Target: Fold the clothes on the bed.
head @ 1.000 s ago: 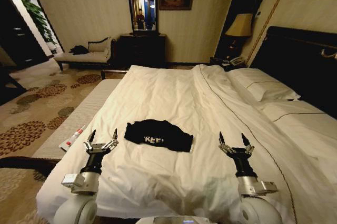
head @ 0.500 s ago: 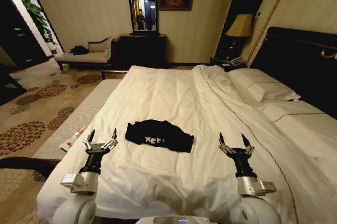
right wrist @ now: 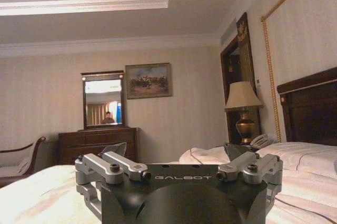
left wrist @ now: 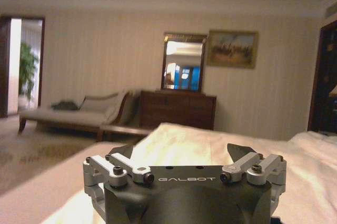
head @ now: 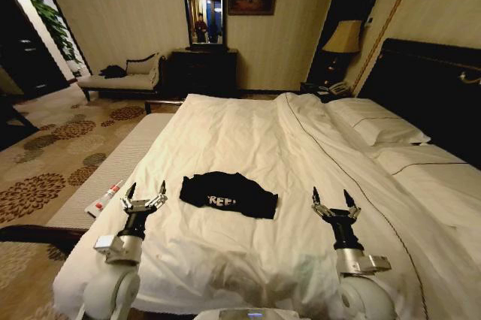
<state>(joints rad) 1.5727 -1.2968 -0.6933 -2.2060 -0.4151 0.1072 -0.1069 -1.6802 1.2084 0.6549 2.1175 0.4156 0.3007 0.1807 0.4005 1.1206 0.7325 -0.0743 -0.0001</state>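
Both arms reach forward from the lower edge of the head view, forearms rising from pale rounded joints to dark wrists. The left tool (head: 143,193) points up and ahead with its two fingers spread wide apart, holding nothing. The right tool (head: 331,200) stands in much the same pose, fingers likewise splayed and bare, well apart from the left.

The left gripper (head: 143,200) is dropping slightly and drifting inward above the near left corner of the bed (head: 248,132), while the right arm's wrist is lifting a little.
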